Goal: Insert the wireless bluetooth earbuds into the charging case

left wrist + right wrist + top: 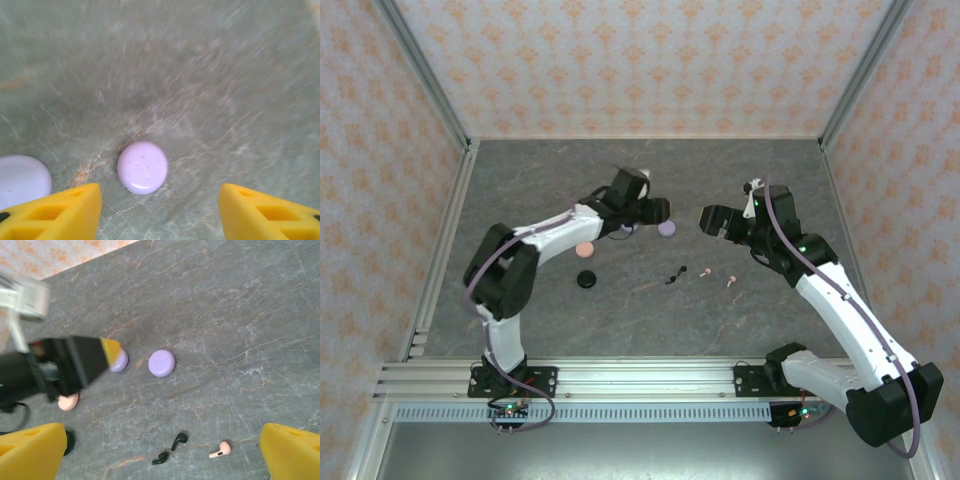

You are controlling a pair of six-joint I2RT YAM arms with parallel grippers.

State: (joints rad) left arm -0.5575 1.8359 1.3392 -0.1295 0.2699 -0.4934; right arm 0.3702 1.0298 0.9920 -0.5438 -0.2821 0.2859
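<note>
Currently the left gripper point(160, 212) is seen released and empty, a lilac puck point(142, 167) lying on the table point(225, 75) just ahead of it. The right gripper point(160, 455) is spread wide, nothing grasped, with two black earbuds point(178, 440) and two pink earbuds point(220, 450) lying loose below it.

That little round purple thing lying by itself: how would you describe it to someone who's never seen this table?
On the grey stone-look table, find the gap between the two arm tips. The lilac puck lies there in the open, beside the left gripper. Its lilac twin is half hidden under that gripper's finger; the pink puck and black puck lie further left.
</note>
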